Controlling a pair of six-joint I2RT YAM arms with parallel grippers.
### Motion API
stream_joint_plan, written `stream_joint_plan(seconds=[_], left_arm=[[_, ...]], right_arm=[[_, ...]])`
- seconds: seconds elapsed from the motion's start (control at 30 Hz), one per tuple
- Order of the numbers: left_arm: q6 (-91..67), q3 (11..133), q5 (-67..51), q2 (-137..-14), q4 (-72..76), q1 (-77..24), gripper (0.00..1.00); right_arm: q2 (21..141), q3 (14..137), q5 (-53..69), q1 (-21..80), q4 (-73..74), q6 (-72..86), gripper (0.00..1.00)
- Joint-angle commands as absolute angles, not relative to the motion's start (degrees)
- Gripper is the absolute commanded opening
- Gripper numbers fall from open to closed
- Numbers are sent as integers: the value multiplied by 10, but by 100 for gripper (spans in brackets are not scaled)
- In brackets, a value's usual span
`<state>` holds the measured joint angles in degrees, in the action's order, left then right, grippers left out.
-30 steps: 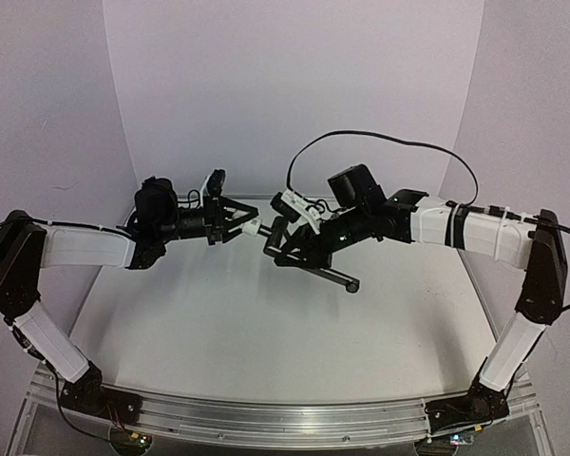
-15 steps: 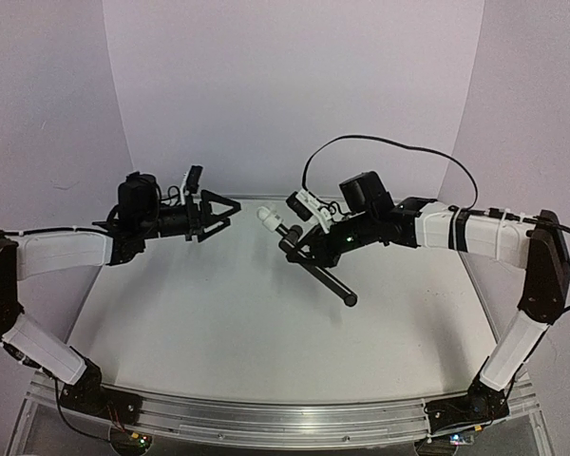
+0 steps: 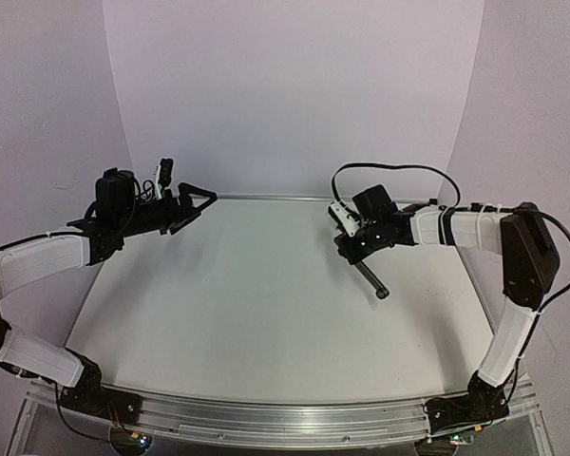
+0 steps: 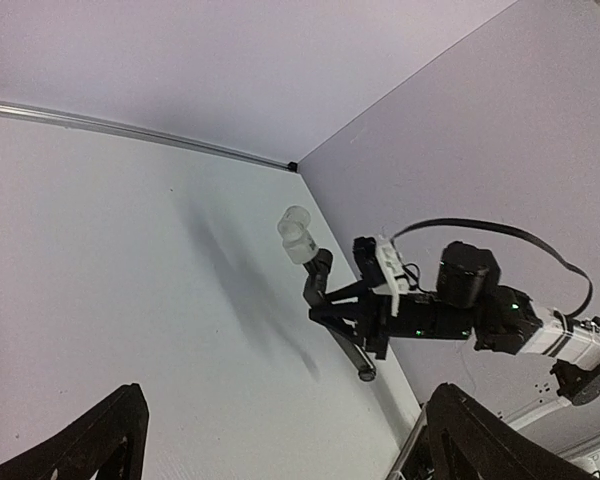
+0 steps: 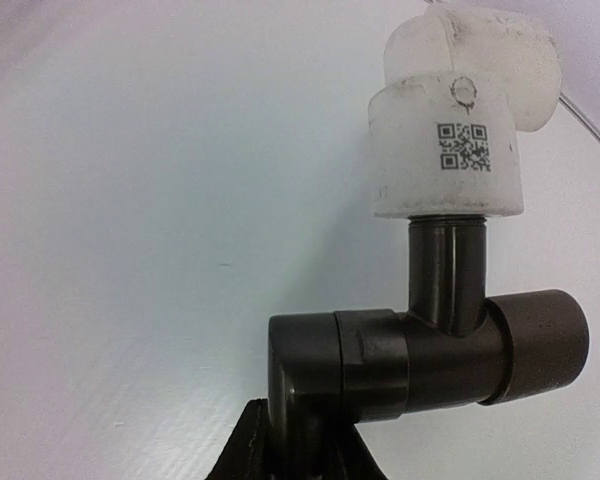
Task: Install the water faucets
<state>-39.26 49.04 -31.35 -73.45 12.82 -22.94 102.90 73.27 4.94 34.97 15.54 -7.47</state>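
Note:
The water faucet [image 5: 420, 350] is a dark metal body with a white cylindrical fitting [image 5: 450, 150] seated on its upright stub. My right gripper [image 5: 300, 445] is shut on the lower part of that body. In the top view the right gripper [image 3: 350, 249] hangs over the right side of the table, and the faucet's long black rod [image 3: 369, 277] slants down toward the front right. The left wrist view shows the rod [image 4: 349, 346] and the white fitting [image 4: 298, 235] from afar. My left gripper [image 3: 198, 207] is open and empty at the far left, well away from the faucet.
The white table [image 3: 247, 304] has a metal rail [image 3: 266, 198] along its back edge and plain walls on three sides. A black cable [image 3: 399, 169] loops above the right wrist.
The left gripper opened, let go of the white fitting and drew back to the left. The right arm carried the faucet with the fitting on it to the right and lower.

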Motion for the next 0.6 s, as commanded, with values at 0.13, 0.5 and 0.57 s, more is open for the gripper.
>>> stream_joint_plan(seconds=[0.13,0.5,0.57], left_arm=[[-388,493,-318,-710,124,-229,100],[-352,509,-294,-675,61,-229,100],[-341,516,-288,-670,47,-229,100]], right_arm=[[1157,831,-89,236,120,-53,0],[1240,886,-102,227,116,-49,19],[1239,887,-97,227,116,-49,30]])
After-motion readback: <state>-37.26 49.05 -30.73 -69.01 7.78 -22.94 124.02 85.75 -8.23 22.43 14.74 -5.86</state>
